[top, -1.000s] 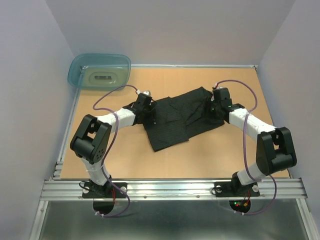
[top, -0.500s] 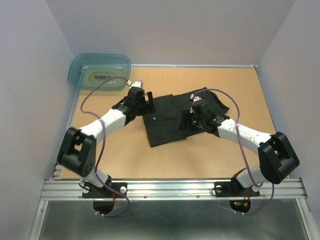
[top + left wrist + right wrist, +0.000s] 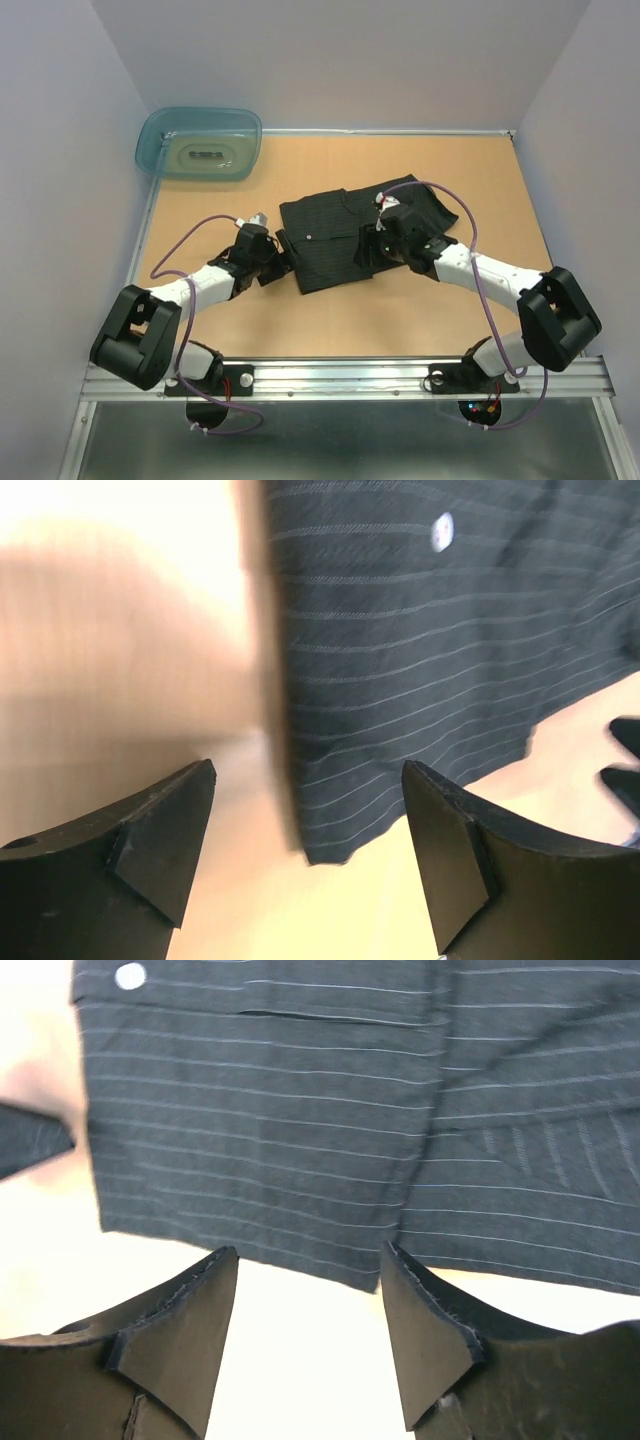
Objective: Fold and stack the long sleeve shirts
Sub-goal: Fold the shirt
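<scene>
The long sleeve shirt [image 3: 330,235] is dark with thin pinstripes and lies folded flat in the middle of the table. My left gripper [image 3: 284,267] is open at its near-left corner. In the left wrist view the shirt's [image 3: 420,650] corner lies ahead of the left gripper [image 3: 308,770], reaching in between the open fingers. My right gripper [image 3: 366,252] is open over the shirt's near-right edge. The right wrist view shows the shirt's hem [image 3: 300,1110] just beyond the right gripper [image 3: 309,1252], which holds nothing.
A translucent teal tub [image 3: 200,143] stands at the far left corner of the wooden table [image 3: 470,310]. White walls close in both sides and the back. A metal rail [image 3: 340,375] runs along the near edge by the arm bases.
The right arm moved left from the shirt's right part to its near edge. The left arm pulled back from the shirt's far-left side to its near-left corner.
</scene>
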### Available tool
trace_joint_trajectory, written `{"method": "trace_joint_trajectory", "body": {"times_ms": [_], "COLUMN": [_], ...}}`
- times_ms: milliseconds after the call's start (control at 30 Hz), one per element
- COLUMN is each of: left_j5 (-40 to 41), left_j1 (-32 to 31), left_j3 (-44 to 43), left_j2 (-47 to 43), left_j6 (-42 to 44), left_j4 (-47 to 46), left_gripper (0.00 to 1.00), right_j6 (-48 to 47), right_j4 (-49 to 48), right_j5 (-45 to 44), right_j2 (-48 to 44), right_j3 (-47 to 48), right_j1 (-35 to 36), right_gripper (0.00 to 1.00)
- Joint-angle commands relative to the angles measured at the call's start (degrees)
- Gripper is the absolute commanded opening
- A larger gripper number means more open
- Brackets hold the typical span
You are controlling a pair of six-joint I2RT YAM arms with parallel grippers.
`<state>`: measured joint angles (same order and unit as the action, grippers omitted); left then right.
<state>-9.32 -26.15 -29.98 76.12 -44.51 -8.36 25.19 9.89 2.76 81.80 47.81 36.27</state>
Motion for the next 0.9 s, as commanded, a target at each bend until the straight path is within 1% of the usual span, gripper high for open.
{"method": "trace_joint_trajectory", "body": {"times_ms": [0,133,200,333,367,400,433,467,533,567,633,767,833,867], "left_j5": [-2.1,-2.7,-3.5,-5.1,-5.7,-5.9,-6.1,-6.1,-6.6,-7.1,-7.4,-7.0,-7.0,-7.3], "left_j1": [0.0,0.0,0.0,-0.2,-0.3,-0.3,-0.5,-0.6,-0.6,-0.7,-0.7,-0.7,-0.7,-0.7], "left_j3": [0.2,0.8,1.2,1.4,1.4,1.3,1.2,1.1,0.9,0.5,-0.3,-1.7,-2.2,-2.3], "left_j2": [0.8,3.2,4.6,7.0,7.5,7.6,7.4,7.2,6.6,6.1,5.6,4.7,4.6,4.5], "left_j6": [-2.3,-2.6,-3.0,-3.4,-3.4,-3.4,-3.4,-3.5,-3.6,-3.6,-3.5,-2.6,-2.4,-2.5], "left_j4": [-6.1,-7.2,-8.5,-9.6,-9.7,-9.7,-9.7,-9.7,-9.7,-9.6,-8.6,-6.0,-4.6,-4.4], "left_gripper": [0.85,0.79,0.75,0.61,0.55,0.51,0.47,0.35,0.25,0.17,0.14,0.13,0.13,0.13], "right_j6": [-4.3,-5.7,-6.9,-10.6,-12.3,-13.2,-15.1,-16.0,-18.1,-20.1,-22.1,-28.4,-30.8,-31.4], "right_j4": [-3.5,-3.5,-3.6,-3.7,-3.7,-3.7,-3.7,-4.0,-4.1,-4.5,-5.0,-8.6,-9.4,-11.3], "right_j5": [1.2,1.1,0.8,0.0,0.1,-0.1,-1.1,-1.7,-4.5,-5.3,-7.7,-10.9,-13.2,-13.7], "right_j2": [-2.7,-3.0,-3.2,-3.1,-2.6,-2.6,-2.4,-1.9,-1.2,-0.9,0.7,3.6,6.2,7.1], "right_j3": [-1.5,-1.9,-1.9,-1.3,-1.1,-1.1,-0.7,-0.5,-0.2,0.2,0.7,1.3,1.7,1.9], "right_j1": [2.0,3.3,3.9,6.1,7.2,7.2,9.0,9.9,13.0,14.1,17.0,21.3,23.6,24.4], "right_gripper": [0.66,0.67,0.68,0.68,0.69,0.69,0.70,0.70,0.71,0.72,0.72,0.73,0.73,0.73]}}
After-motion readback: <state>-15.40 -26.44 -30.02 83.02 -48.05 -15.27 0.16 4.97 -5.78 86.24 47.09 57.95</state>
